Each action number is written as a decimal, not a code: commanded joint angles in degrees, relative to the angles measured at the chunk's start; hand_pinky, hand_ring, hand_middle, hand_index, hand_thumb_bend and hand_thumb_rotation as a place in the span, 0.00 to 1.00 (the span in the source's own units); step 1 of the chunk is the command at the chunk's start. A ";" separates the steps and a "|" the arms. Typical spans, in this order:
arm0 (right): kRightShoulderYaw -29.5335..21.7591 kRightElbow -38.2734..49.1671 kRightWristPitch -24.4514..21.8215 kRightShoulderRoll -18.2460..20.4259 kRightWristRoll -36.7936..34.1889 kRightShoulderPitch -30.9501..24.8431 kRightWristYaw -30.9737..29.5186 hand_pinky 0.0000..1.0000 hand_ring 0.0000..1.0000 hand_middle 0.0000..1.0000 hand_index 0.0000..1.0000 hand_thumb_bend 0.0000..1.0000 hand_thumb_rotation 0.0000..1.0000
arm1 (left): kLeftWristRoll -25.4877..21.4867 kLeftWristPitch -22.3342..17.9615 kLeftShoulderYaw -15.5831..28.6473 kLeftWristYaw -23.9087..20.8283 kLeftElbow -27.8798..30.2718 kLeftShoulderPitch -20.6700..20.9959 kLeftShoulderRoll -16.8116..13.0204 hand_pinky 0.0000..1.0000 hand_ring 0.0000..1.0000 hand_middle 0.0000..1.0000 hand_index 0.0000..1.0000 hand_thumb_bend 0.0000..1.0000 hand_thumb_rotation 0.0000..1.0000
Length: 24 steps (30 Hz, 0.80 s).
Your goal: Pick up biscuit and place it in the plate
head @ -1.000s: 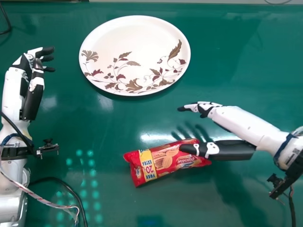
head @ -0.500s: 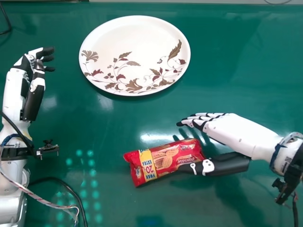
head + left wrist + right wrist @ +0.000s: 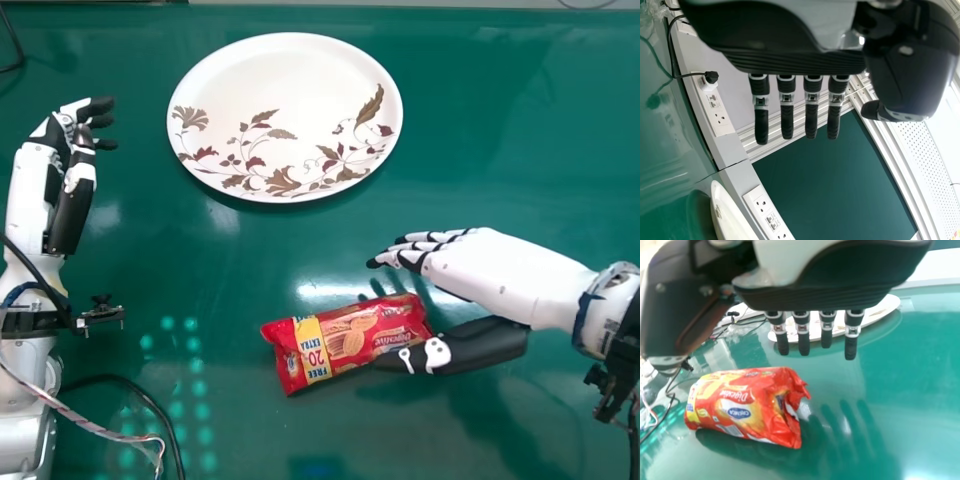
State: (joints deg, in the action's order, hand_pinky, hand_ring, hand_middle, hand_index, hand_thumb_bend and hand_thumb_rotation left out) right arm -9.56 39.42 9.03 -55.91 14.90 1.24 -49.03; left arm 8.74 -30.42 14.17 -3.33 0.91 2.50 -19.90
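The green tabletop [image 3: 520, 120] is glossy, with pale glare between the plate and the packet, soft shadows under the right hand and a patch of light green dots toward the left. A black cable [image 3: 130, 382] curves over it beside the left arm. In the left wrist view, a pale grey ledge with white socket plates [image 3: 719, 120] borders the table; a black plug [image 3: 711, 76] sits in a white adapter, and beyond are a dark green panel [image 3: 830, 185] in a white frame and a perforated white panel [image 3: 930, 155]. The biscuit packet [image 3: 350, 345] lies on the table, nearer the robot than the white plate [image 3: 290, 80] with its brown and maroon leaves. Its wrapper is shiny red with a yellow band near the left end, biscuit pictures, a blue oval and a crinkled, ragged end. The right hand [image 3: 500, 270] is well open, fingers straight, holding nothing, its thumb right by the packet; whether they touch, I cannot tell. The left hand [image 3: 75, 150], at the head view's left, is open and empty, its fingers extended.
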 commanded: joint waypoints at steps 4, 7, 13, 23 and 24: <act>1.89 1.50 -0.27 -2.05 1.67 2.13 -1.75 0.86 0.92 0.96 0.96 1.00 0.46 | -0.34 0.15 0.03 0.28 0.92 -0.98 0.39 0.67 0.82 0.85 0.81 0.25 0.11; 3.24 1.56 0.52 -2.15 3.09 3.19 -2.01 0.83 0.91 0.94 0.95 1.00 0.44 | 0.04 -0.04 0.04 0.03 0.80 -0.90 0.45 0.68 0.82 0.85 0.82 0.26 0.12; 6.45 1.18 2.58 -1.78 5.54 5.31 -2.01 0.81 0.90 0.93 0.93 1.00 0.44 | 0.29 0.44 -0.10 -0.06 1.19 -0.71 0.66 0.68 0.82 0.85 0.82 0.25 0.11; 10.76 0.21 5.64 -0.10 11.36 6.06 -0.80 0.79 0.90 0.93 0.93 1.00 0.47 | -0.03 1.32 -0.14 -0.30 1.89 -0.17 1.50 0.70 0.83 0.85 0.82 0.25 0.05; 11.06 0.02 6.07 0.15 11.88 5.94 -0.51 0.79 0.90 0.92 0.93 1.00 0.47 | 0.01 1.62 -0.10 -0.33 2.16 -0.18 1.66 0.71 0.84 0.86 0.82 0.25 0.06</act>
State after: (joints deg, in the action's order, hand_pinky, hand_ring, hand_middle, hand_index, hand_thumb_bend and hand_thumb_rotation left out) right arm 0.64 39.51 14.22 -56.23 26.20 7.63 -50.41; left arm 8.87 -29.43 14.13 -3.31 2.00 2.78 -18.61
